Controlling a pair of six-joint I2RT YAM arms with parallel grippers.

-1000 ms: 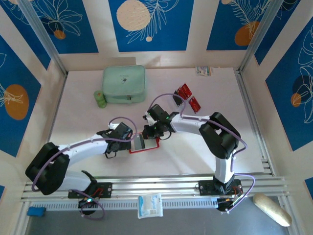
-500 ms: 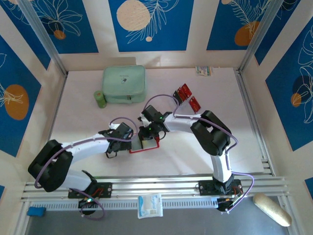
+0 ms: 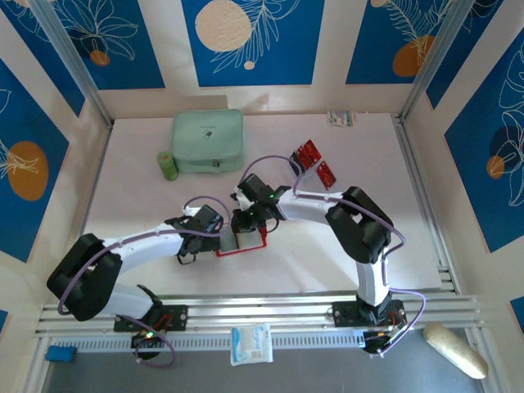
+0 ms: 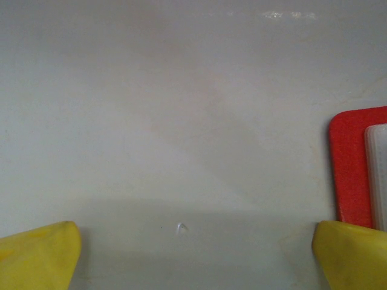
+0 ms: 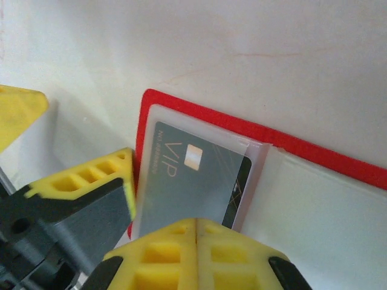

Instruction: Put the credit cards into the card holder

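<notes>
Right now the right gripper (image 5: 196, 232) has its jaws fully closed, tips at the near edge of a dark VIP card (image 5: 181, 187), bottom centre of the right wrist view. That card sits mostly under a clear sleeve (image 5: 259, 158) of the open red card holder (image 5: 199, 112), one dark corner poking out. Can't tell if the tips pinch the card or just butt against it; closed tips look suited to nudging it deeper. The left gripper (image 4: 195, 254) is spread wide with nothing held, one finger (image 4: 351, 254) just beside the holder's red corner, likely bracing it against sliding on the table (image 4: 181, 90). The other red credit cards (image 3: 315, 164) lie upper right of centre in the top view, well apart from the holder; the mint-green zip case (image 3: 207, 141) sits upper left.
</notes>
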